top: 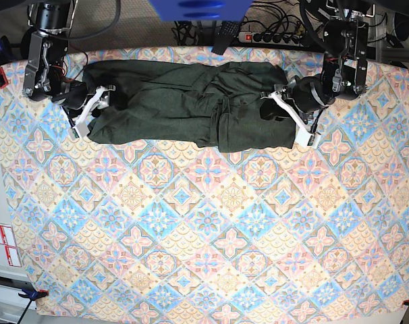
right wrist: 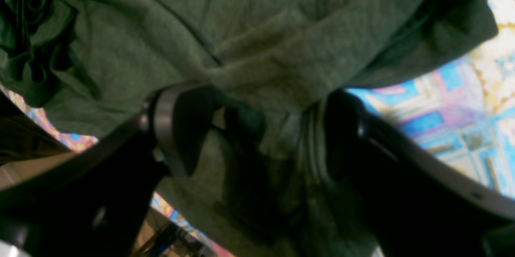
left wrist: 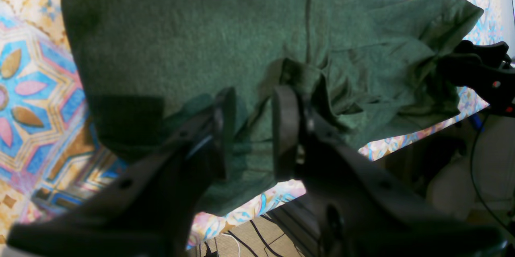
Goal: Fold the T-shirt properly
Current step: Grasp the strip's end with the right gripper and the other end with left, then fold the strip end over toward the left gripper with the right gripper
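Note:
The dark olive-green T-shirt (top: 171,108) lies stretched left to right along the far side of the table, bunched into folds right of its middle. In the base view my left gripper (top: 270,101) is at the shirt's right end. In the left wrist view the left gripper (left wrist: 255,128) has its jaws close together, empty above the T-shirt (left wrist: 181,27). My right gripper (top: 100,101) is at the shirt's left end. In the right wrist view the right gripper (right wrist: 257,136) stands wide open over the T-shirt (right wrist: 261,15), with loose cloth between its fingers.
A colourful patterned tablecloth (top: 204,223) covers the table. The table's far edge runs just behind the shirt, with a power strip and cables (top: 272,37) beyond it. The other arm (left wrist: 483,72) shows at the shirt's far end in the left wrist view.

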{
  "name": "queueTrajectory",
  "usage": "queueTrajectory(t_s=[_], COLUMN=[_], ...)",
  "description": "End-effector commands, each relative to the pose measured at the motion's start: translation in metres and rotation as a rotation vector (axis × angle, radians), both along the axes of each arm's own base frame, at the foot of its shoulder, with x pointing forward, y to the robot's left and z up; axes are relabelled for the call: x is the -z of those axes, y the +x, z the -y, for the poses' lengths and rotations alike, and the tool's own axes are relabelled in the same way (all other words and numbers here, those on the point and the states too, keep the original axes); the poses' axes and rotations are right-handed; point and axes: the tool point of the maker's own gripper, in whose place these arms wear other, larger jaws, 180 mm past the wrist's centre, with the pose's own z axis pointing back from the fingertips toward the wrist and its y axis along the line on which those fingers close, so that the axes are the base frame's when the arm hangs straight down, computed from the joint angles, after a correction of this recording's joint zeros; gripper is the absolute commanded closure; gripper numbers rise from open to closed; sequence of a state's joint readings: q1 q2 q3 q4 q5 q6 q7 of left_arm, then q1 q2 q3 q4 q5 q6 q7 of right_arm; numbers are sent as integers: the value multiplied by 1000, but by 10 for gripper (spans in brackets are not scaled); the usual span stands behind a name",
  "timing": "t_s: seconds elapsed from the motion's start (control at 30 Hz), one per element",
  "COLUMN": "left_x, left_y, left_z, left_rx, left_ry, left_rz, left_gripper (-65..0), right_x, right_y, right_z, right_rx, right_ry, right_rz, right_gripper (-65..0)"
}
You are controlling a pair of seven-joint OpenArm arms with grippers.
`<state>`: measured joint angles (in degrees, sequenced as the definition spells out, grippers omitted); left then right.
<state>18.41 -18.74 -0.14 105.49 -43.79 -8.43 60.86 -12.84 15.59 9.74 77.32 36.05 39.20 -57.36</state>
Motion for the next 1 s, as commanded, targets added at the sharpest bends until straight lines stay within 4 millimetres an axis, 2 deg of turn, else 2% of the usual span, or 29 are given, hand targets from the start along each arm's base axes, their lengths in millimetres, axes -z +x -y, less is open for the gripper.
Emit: queueTrajectory(t_s=[0.0, 0.2, 0.27, 0.33, 0.43, 0.53, 0.8, 0.97], left_x=[-8, -9, -9, -9, -9, -10, -15, -16], left_y=[6, 7, 7, 8, 8, 9, 16, 17], left_z=[0, 0, 0, 0, 0, 0, -16, -16], left_rx=[-3, -3, -3, -5, -5, -5, -58, -58], left_ry=[-11, -13, -13, -12, -12, -13, -5, -5], left_rz=[33, 36, 36, 38, 38, 41, 62, 65], left_gripper=[-142, -142, -142, -142, -142, -142, -142, -142], right_x=[11, 14, 14, 9, 4, -2, -22, -38], right_y=[-20, -26, -24, -12, 2, 14, 45, 65], right_z=[-16, -34, -33, -32, -30, -10, 29, 53], right_rx=[-69, -122, -118, -115, -109, -40, 90, 162], right_ry=[4, 24, 23, 19, 18, 4, -20, -32], right_rz=[-76, -88, -82, -62, -33, -4, 80, 136], right_gripper=[-440, -437, -404, -334, -166, -8, 0, 0])
